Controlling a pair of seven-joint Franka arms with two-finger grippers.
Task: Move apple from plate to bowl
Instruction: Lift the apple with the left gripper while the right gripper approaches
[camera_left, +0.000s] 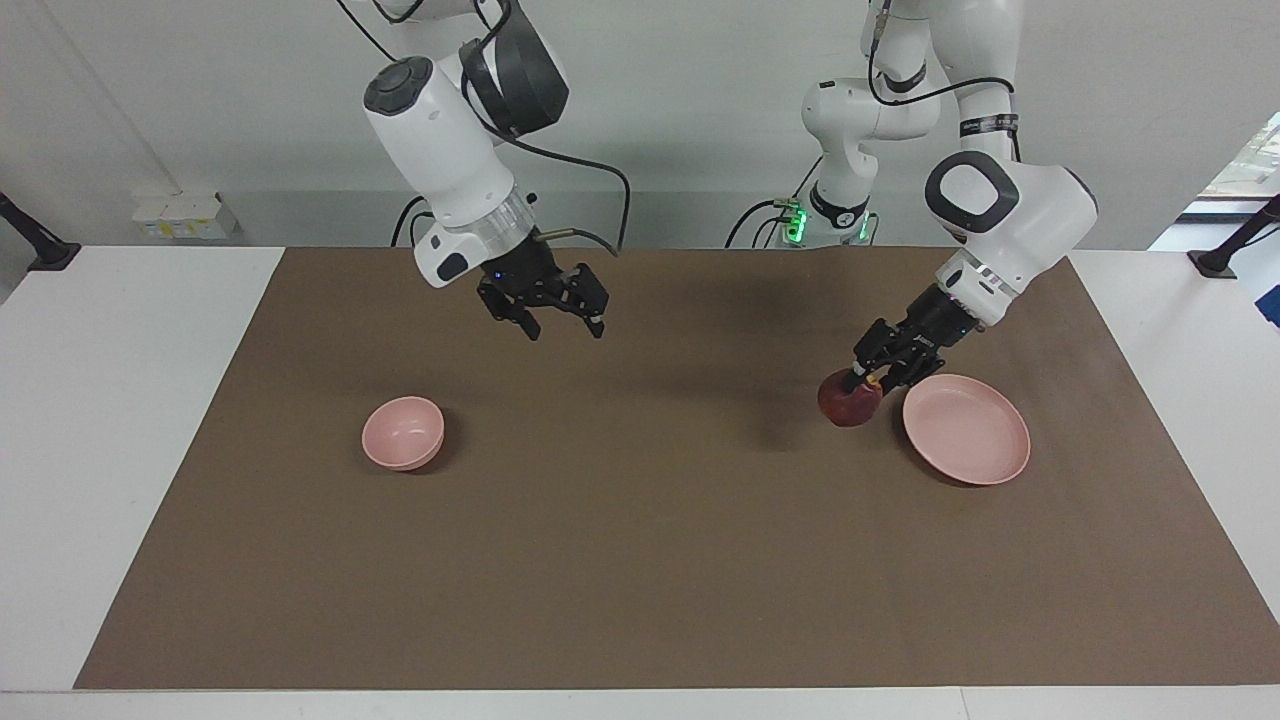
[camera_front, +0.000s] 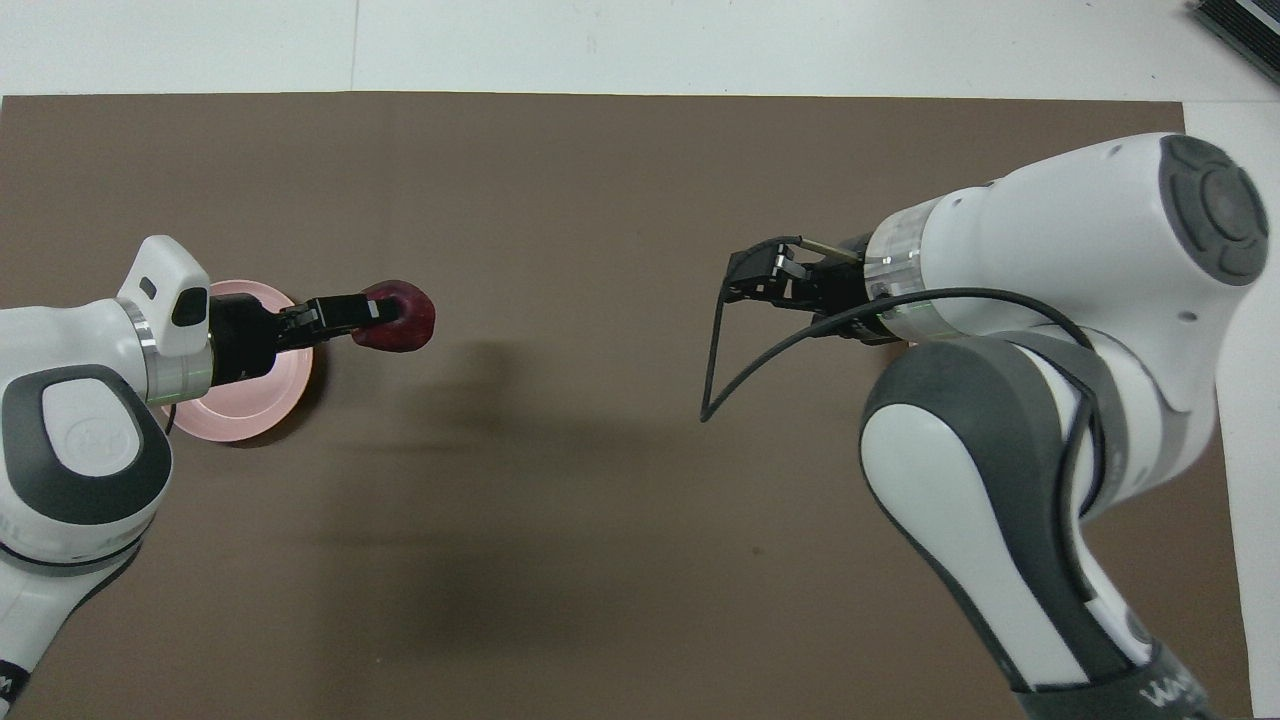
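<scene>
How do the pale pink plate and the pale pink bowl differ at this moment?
The wide, shallow pale pink plate lies toward the left arm's end of the table; the small, deep pale pink bowl sits toward the right arm's end. The plate is broader and flatter, the bowl narrower with taller walls. In the overhead view the plate shows partly, while the right arm covers the bowl. Both are round, plain, empty and rest on the brown mat.
</scene>
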